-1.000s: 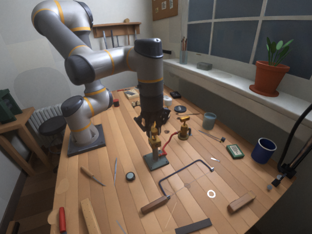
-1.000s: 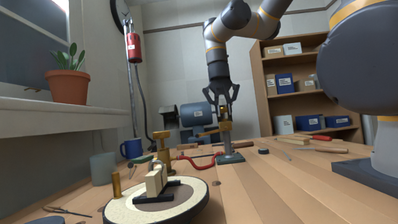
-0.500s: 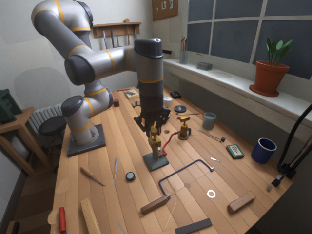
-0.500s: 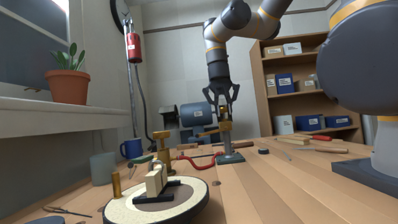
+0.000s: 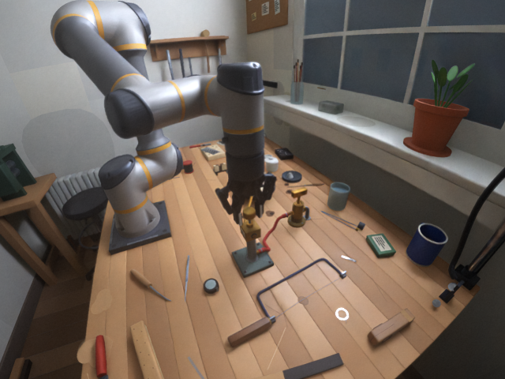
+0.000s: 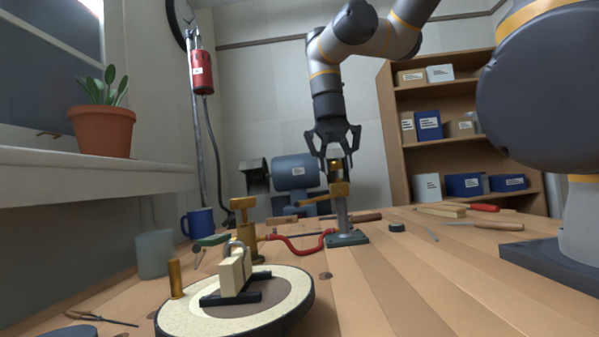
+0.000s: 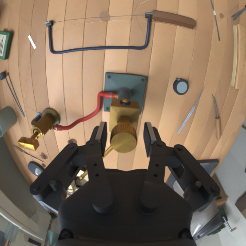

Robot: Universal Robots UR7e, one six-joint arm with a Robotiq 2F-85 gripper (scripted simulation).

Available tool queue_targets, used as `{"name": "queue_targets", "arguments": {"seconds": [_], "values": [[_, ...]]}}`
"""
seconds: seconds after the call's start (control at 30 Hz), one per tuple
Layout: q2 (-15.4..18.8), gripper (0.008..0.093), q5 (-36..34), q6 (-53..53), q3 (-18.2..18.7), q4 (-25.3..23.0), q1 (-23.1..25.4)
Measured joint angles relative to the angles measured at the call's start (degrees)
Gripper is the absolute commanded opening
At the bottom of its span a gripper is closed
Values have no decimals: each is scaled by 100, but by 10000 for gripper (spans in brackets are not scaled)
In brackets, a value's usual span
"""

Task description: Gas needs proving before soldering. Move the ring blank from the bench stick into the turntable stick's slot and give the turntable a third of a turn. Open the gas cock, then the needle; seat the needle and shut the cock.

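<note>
The ring blank (image 6: 234,246), a grey metal hoop, stands in the slot of the pale stick (image 6: 233,271) on the round turntable (image 6: 235,305) at the bench's near end. The brass needle valve (image 5: 249,223) (image 6: 337,185) (image 7: 124,128) sits on a post with a grey base mid-bench, and my gripper (image 5: 246,204) (image 6: 333,161) (image 7: 124,134) stands open around its knurled knob, holding nothing. A red hose (image 5: 272,230) (image 7: 85,114) runs from the post to the brass gas cock (image 5: 298,208) (image 6: 245,226) (image 7: 41,127) with its T-handle.
A jeweller's saw (image 5: 285,295) (image 7: 103,32) lies beyond the valve base. A grey cup (image 5: 338,196), a blue mug (image 5: 426,244) and a green box (image 5: 380,244) stand toward the window side. Files and a small round tin (image 5: 211,285) lie on the other side.
</note>
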Motion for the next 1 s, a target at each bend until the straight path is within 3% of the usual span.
{"name": "queue_targets", "arguments": {"seconds": [0.13, 0.6, 1.0], "values": [[0, 580, 0, 0, 0, 0, 0], [-7, 580, 0, 0, -10, 24, 0], [-148, 580, 0, 0, -215, 361, 0]]}}
